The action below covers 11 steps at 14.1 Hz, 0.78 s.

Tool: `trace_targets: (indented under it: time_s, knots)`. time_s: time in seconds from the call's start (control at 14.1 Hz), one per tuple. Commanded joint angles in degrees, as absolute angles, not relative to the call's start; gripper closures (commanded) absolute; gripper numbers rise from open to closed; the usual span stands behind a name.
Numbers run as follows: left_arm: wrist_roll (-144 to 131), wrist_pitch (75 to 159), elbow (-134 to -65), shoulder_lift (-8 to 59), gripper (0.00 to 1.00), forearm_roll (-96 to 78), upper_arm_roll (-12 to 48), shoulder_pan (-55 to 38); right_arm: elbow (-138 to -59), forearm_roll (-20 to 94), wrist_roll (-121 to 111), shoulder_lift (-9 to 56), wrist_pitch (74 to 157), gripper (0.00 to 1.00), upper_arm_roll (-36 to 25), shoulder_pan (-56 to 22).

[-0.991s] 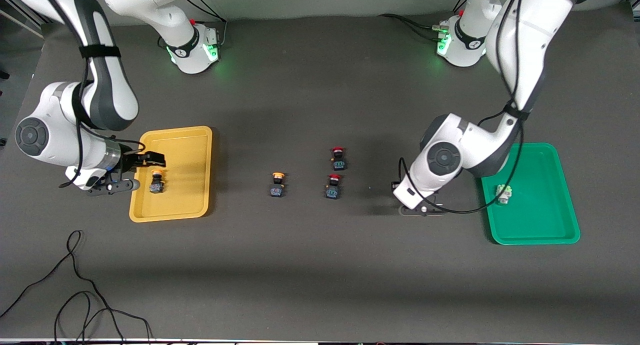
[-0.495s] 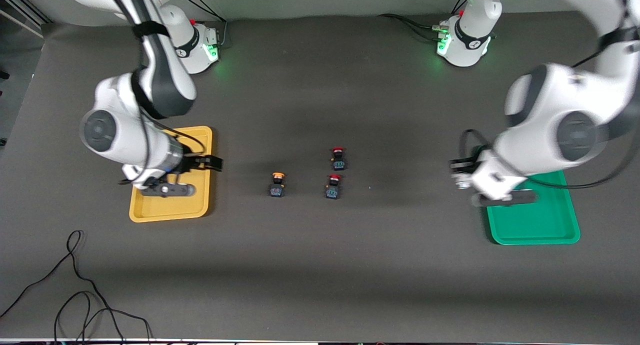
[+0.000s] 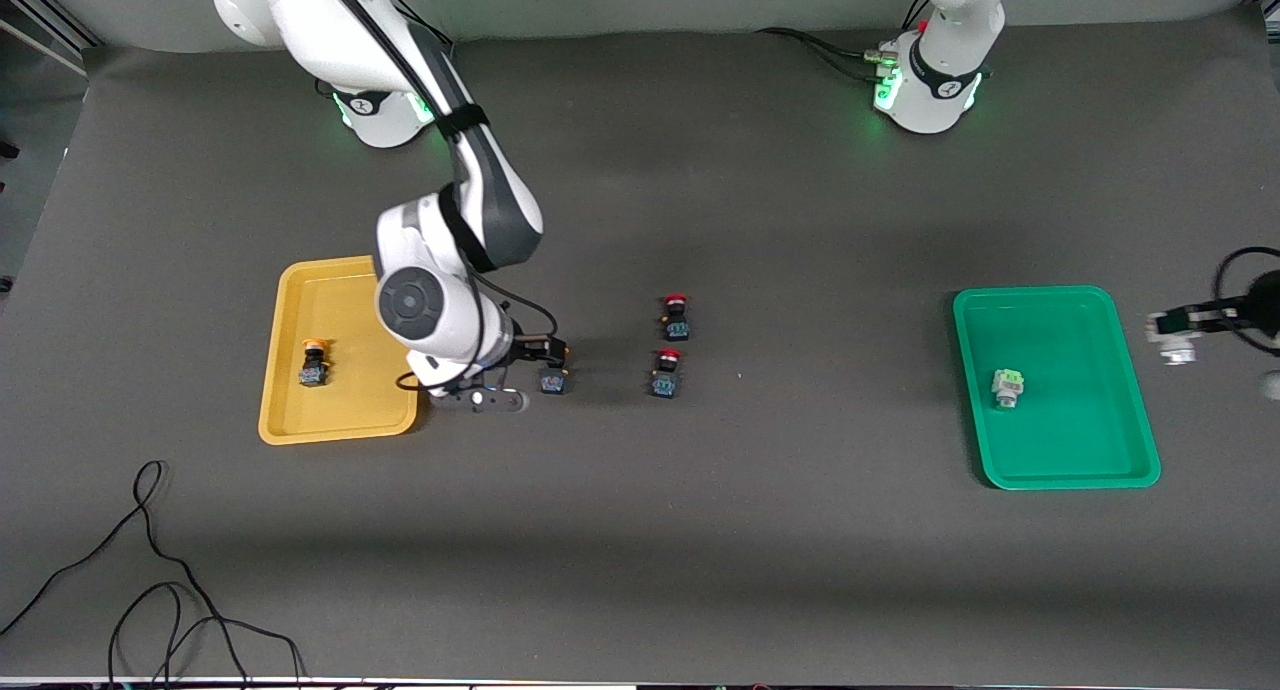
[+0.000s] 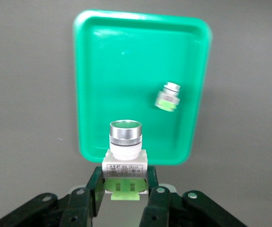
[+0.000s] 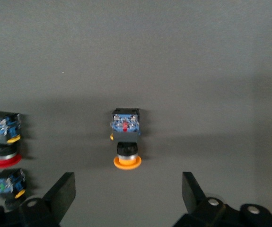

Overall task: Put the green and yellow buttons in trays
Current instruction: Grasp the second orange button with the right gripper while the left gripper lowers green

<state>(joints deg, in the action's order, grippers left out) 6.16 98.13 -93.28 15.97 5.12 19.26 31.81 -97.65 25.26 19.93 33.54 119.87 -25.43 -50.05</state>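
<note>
While left gripper (image 4: 124,201) clamps green button (image 4: 124,142) beside green tray (image 3: 1120,470), we see second green button (image 3: 1007,387) in tray. Right gripper (image 5: 126,191), fingers apart, over yellow button (image 5: 126,137) near yellow tray (image 3: 340,425); another (image 3: 313,362) inside it.

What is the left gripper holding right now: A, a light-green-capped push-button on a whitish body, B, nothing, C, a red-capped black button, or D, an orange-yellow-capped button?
A: in the left wrist view the left gripper is shut on the light-green-capped push-button, held beside the bright green plastic tray.
</note>
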Motion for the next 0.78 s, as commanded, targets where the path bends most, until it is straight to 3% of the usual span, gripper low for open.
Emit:
trace_targets:
  time_s: [0.0, 0.21, 0.5, 0.57, 0.64, 0.71]
  knots:
    - [6.8, 108.9, -101.1, 17.2, 0.93, 8.7, 20.0, 32.4, -96.2, 27.2, 20.5, 37.6, 123.2, 0.0, -26.4, -51.8]
    - [6.7, 123.2, -108.8, 22.1, 0.93, 10.5, 19.2, 33.7, -96.5, 27.2, 20.5, 40.9, 126.4, 0.0, -26.4, -53.8]
    - [6.0, 133.7, -110.6, 29.8, 0.92, 13.8, 17.7, 34.2, -99.9, 28.1, 20.4, 41.9, 131.7, 0.04, -26.3, -55.0]
    - [6.0, 134.4, -110.6, 30.5, 0.85, 13.9, 17.6, 34.2, -100.1, 28.1, 20.2, 42.0, 132.4, 0.14, -26.3, -55.1]
    - [6.1, 134.4, -110.6, 30.5, 0.63, 13.9, 17.5, 34.2, -100.1, 28.1, 19.9, 42.0, 132.4, 0.67, -26.3, -55.0]
    - [6.5, 133.8, -110.3, 30.2, 0.01, 14.0, 17.5, 34.1, -100.1, 28.3, 20.1, 41.6, 132.2, 1.0, -26.3, -54.9]
